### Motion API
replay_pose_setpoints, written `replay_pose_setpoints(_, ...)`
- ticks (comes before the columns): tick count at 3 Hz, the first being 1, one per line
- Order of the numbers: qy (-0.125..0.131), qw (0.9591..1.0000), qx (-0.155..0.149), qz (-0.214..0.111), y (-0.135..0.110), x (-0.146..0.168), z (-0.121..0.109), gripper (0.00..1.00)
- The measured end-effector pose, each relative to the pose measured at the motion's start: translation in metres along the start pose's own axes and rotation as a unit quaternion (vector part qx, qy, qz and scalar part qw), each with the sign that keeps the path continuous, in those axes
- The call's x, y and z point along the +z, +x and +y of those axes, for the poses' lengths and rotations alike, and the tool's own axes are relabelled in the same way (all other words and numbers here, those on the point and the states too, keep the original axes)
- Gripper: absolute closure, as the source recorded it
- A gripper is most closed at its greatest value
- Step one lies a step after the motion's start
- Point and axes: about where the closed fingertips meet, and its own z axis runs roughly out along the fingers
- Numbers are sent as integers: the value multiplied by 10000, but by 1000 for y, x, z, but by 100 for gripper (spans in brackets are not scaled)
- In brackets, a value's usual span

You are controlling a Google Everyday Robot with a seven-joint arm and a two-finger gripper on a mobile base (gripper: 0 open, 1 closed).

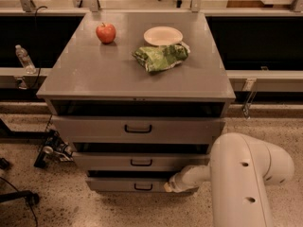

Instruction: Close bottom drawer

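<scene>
The bottom drawer (118, 185) is the lowest, slimmest grey front of the cabinet, with a small black bar handle (143, 187) at its centre. It stands slightly out, with a thin dark gap above it. My gripper (169, 186) is at the end of the white arm (236, 174), low against the right part of the drawer's front, to the right of the handle. The arm's bulky white link covers the cabinet's lower right corner.
The middle drawer (142, 162) and top drawer (137, 128) also stand a little out. On the cabinet top (94, 74) lie a red apple (106, 32), a white plate (163, 35) and a green bag (161, 57). A water bottle (22, 58) stands on the left rail; a dark object with cables (52, 148) lies on the floor at left.
</scene>
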Motion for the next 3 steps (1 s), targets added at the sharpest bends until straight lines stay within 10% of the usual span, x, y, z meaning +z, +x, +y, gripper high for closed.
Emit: replay_pose_setpoints(3, 145, 9998, -80, -91, -4, -8, -3, 100)
